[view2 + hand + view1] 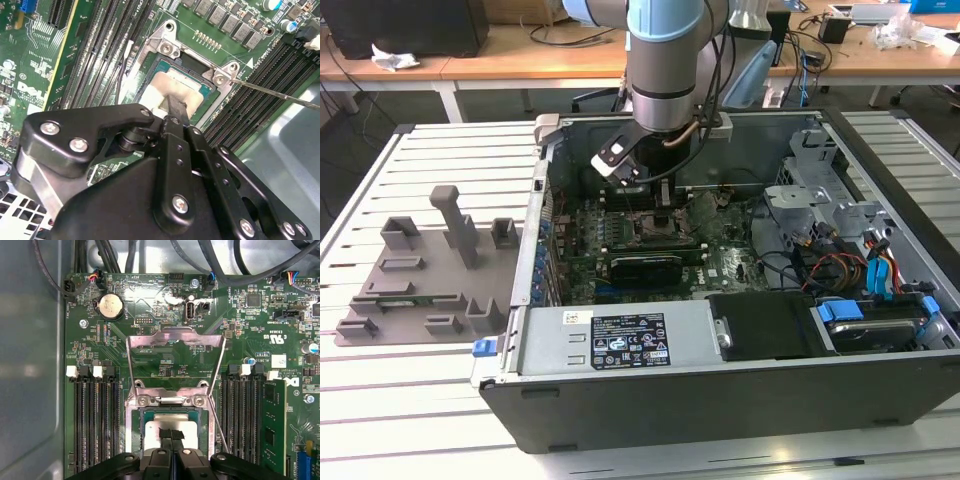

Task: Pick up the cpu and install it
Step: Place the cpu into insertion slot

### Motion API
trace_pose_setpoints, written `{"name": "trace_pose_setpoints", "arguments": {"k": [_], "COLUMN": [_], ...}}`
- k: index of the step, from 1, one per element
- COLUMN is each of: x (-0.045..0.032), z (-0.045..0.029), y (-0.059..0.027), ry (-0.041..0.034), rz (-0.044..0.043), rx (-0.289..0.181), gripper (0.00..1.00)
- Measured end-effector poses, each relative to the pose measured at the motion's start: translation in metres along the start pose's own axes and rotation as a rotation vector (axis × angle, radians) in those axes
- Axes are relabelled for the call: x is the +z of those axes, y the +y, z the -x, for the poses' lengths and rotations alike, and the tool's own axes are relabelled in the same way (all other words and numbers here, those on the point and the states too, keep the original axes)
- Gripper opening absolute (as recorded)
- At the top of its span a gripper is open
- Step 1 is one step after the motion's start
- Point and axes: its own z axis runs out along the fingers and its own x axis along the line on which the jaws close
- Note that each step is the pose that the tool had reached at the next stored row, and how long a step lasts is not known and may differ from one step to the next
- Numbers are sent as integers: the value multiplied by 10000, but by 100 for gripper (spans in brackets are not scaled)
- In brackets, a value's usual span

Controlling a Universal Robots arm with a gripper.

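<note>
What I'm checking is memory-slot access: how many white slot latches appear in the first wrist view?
4 white latches: two together on one side of the cpu, two on the opposite side. Others may be hidden.

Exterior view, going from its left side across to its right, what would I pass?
grey fixture blocks → computer case's wall → pincer → metal drive cage
</note>
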Motion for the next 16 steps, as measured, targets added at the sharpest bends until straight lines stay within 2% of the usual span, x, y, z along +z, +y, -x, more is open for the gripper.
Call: {"name": "trace_pose_setpoints", "arguments": {"k": [6, 11, 14, 16], "x": [35, 44, 43, 15], "z": [1, 1, -1, -4], "y": [-11, -12, -11, -8], "ry": [-4, 31, 39, 60], "rz": [-3, -2, 0, 12], "rx": [0, 4, 3, 5], "gripper": [11, 11, 11, 11]}}
